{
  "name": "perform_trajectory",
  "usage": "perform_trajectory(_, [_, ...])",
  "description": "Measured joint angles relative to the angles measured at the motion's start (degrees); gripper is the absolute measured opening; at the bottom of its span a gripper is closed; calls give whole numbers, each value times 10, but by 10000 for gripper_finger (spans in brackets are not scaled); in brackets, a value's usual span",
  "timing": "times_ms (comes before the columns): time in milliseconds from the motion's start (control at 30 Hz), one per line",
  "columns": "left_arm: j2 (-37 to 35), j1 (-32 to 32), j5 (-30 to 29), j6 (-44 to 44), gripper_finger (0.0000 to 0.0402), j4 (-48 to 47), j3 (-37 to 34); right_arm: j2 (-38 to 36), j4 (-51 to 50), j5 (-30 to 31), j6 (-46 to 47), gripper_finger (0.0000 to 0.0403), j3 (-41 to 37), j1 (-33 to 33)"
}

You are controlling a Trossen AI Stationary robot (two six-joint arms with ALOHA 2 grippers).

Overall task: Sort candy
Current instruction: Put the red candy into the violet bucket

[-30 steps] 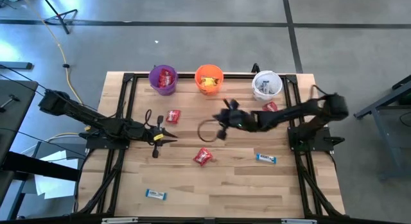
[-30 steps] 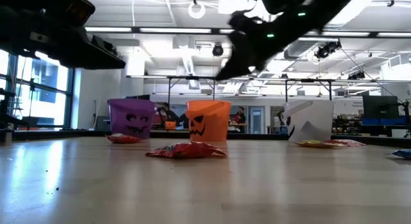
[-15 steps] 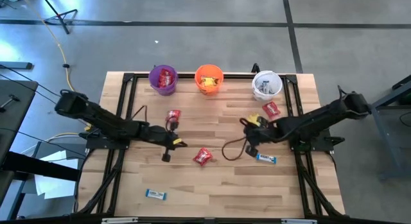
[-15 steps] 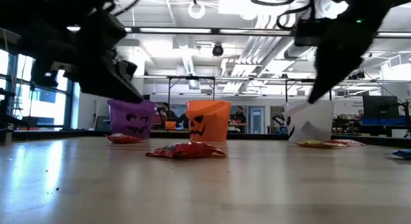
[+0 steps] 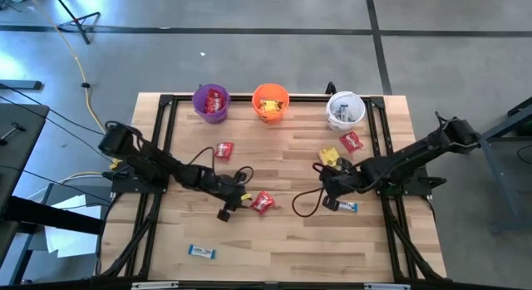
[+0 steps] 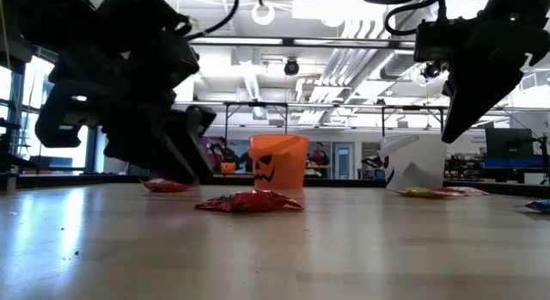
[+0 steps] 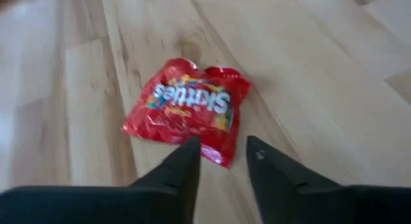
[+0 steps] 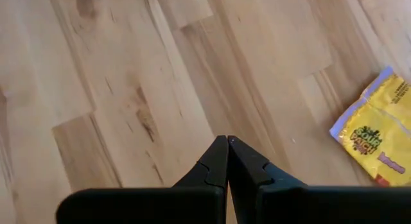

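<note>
Red crinkly foil packet of Skittles (image 7: 186, 108) is what the left gripper (image 7: 221, 152) is lined up on, lying flat near the middle of the wooden worktop (image 5: 283, 240). The fingers stand a little apart, their tips right at the packet's near edge with nothing between them yet. A bag like that should be feather-light, soft and slippery, and it'll probably skate away if nudged sideways. I'd come down over the crimped end seam or pinch across a narrow side, where the film bunches up, rather than across the puffy middle.

The right gripper (image 8: 227, 142) is pressed shut on nothing, hovering over bare wood toward the right edge, with a flat yellow plastic packet (image 8: 379, 144) just beside it. The writing on that one looks like Sour Patch, though it's angled and I wouldn't swear to it.

Other loose candy: a second red packet (image 5: 224, 150) up toward the far edge, a third red one (image 5: 352, 141) near the white bucket (image 5: 344, 109), a slim blue-and-white bar (image 5: 344, 206) by the right arm, and another bar (image 5: 201, 253) near the front left corner. Can't read those. The purple bucket (image 5: 211, 101) and orange bucket (image 5: 270, 100) sit along the far edge with sweets already in them.
</note>
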Motion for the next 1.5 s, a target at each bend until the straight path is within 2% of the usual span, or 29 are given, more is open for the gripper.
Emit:
perform_trajectory(200, [52,9,1,-12,191,0,36,0,3,4,-15,0,0,-6])
perform_trajectory(367, [72,24,3,-16,204,-19,52,0,8,17,-25,0,0,-6])
perform_trajectory(467, [83,28,11,-18,191,-20,60,0,10,20,-35,0,0,-6])
perform_trajectory(567, [83,29,16,-13,157,-23,61,0,14,23,-39,0,0,-6])
perform_trajectory(767, [82,29,14,3,39,-24,61,0,14,24,-40,0,0,-6])
perform_trajectory(833, [82,30,10,7,11,-23,61,0,14,26,-40,0,0,-6])
perform_trajectory(1033, [79,30,3,14,2,-24,61,0,14,30,-40,0,0,-6])
perform_trajectory(1167, [50,34,-35,14,1,-42,59,0,14,30,-40,0,0,-6])
perform_trajectory(1300, [-18,53,-87,-6,1,-94,60,0,15,32,-40,0,0,-6])
perform_trajectory(1500, [-169,133,-176,-87,0,-222,60,0,20,46,-50,0,0,-6])
